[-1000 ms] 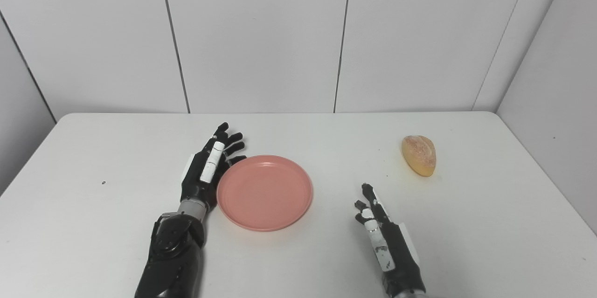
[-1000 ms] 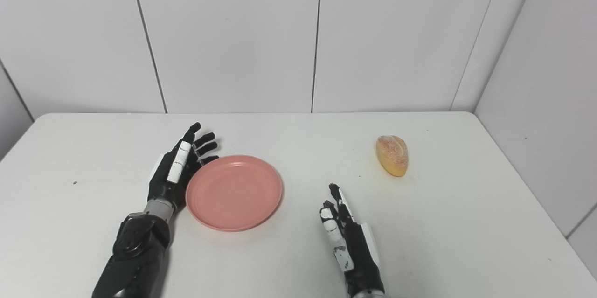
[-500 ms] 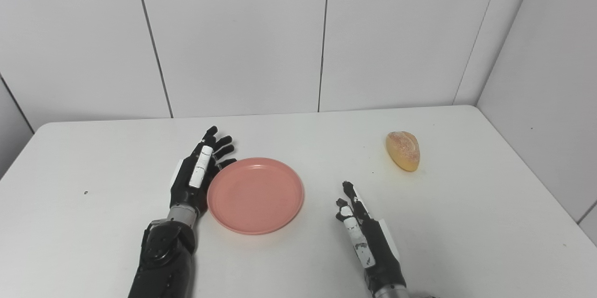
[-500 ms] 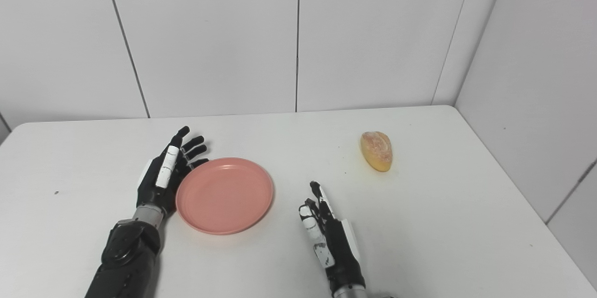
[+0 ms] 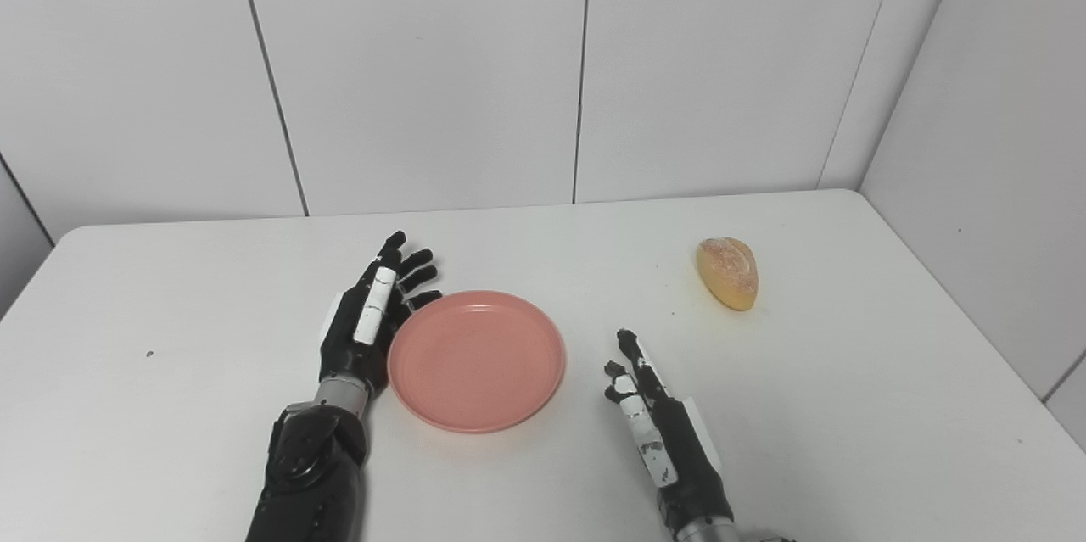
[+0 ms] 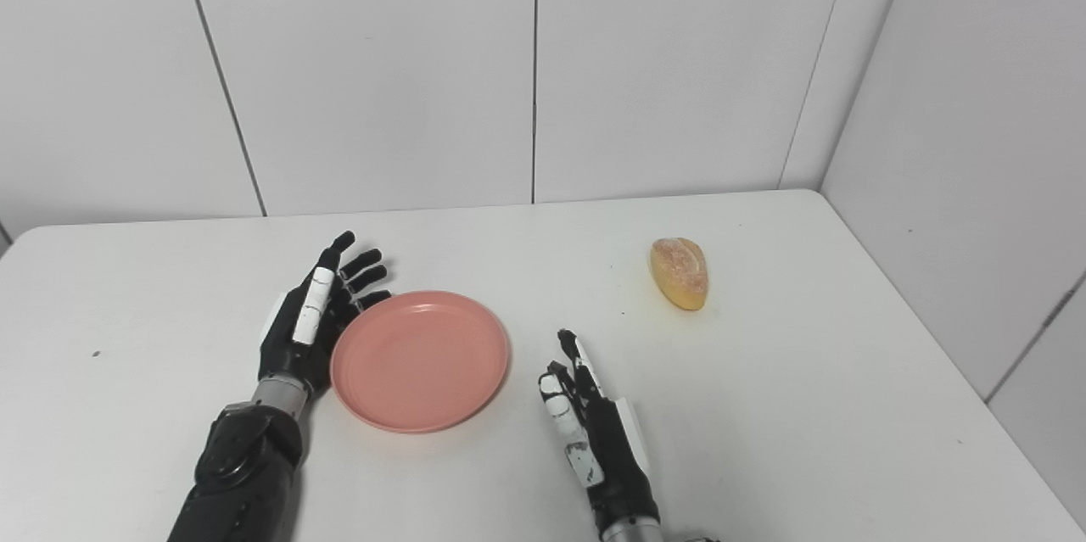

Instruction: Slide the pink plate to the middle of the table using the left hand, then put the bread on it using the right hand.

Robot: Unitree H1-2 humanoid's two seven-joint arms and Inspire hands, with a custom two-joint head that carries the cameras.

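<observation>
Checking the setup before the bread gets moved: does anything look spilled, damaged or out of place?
Nothing stands out. The pink plate lies flat and empty beside the open left hand, the bread sits whole on the table, and the open right hand holds nothing.

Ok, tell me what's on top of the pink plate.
Nothing: the pink plate shows a bare face. The bread lies apart on the table. Whatever is beneath the plate is covered.
</observation>
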